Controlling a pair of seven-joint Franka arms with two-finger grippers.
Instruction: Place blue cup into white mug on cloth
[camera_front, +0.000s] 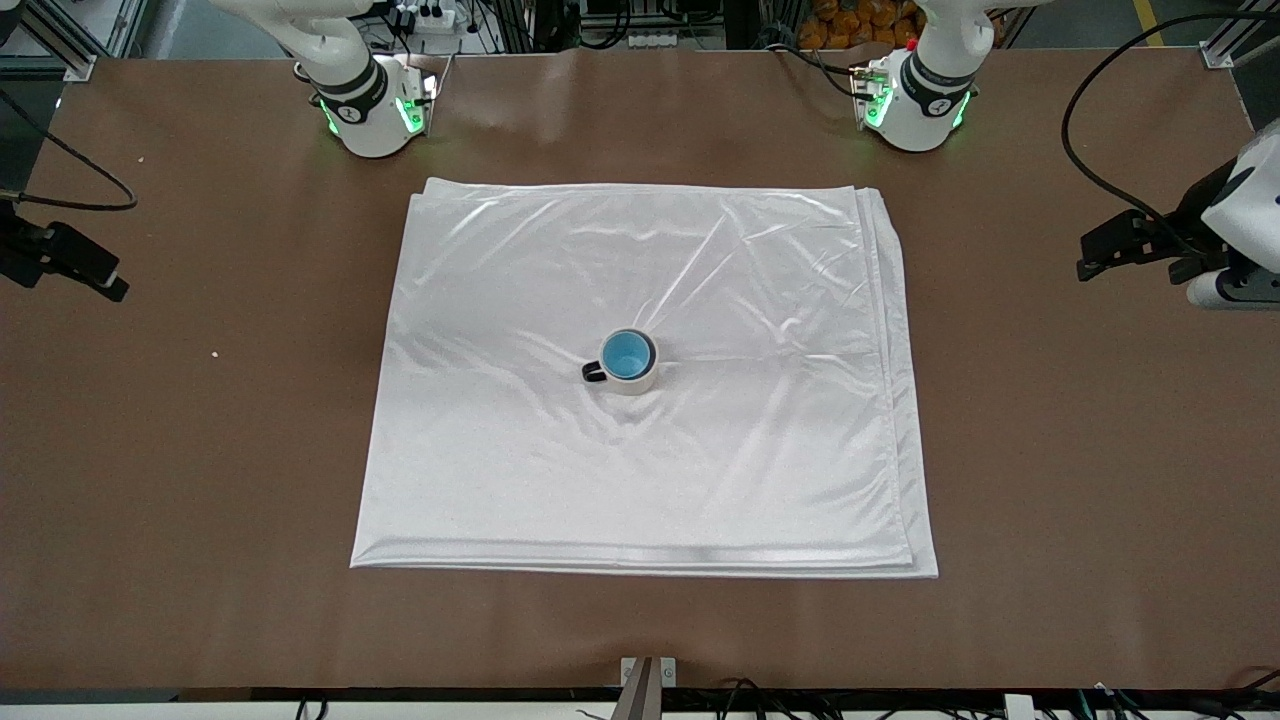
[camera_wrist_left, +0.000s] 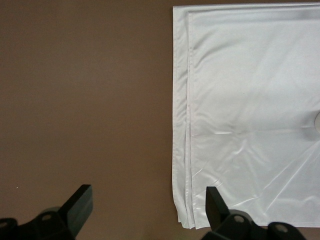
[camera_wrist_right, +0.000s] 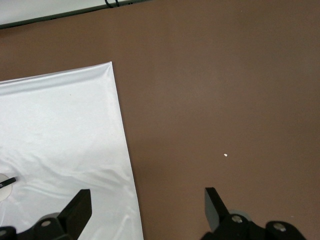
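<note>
Cloth bears blue cup nested in white mug.

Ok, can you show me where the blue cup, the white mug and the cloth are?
blue cup (camera_front: 626, 354), front view, on its blue inside, sitting in the mug.
white mug (camera_front: 633, 383), front view, on its outer wall.
cloth (camera_front: 520, 300), front view, on a bare wrinkled part.

My left end effector hangs in the air off toward my left arm's end of the surface, fingers spread wide apart and holding nothing. My right end effector hangs the same way toward my right arm's end, its two black fingers parted and empty. Both arms wait, pulled out to the sides, with my left wrist showing at the edge of the front view. My two bases glow green.
</note>
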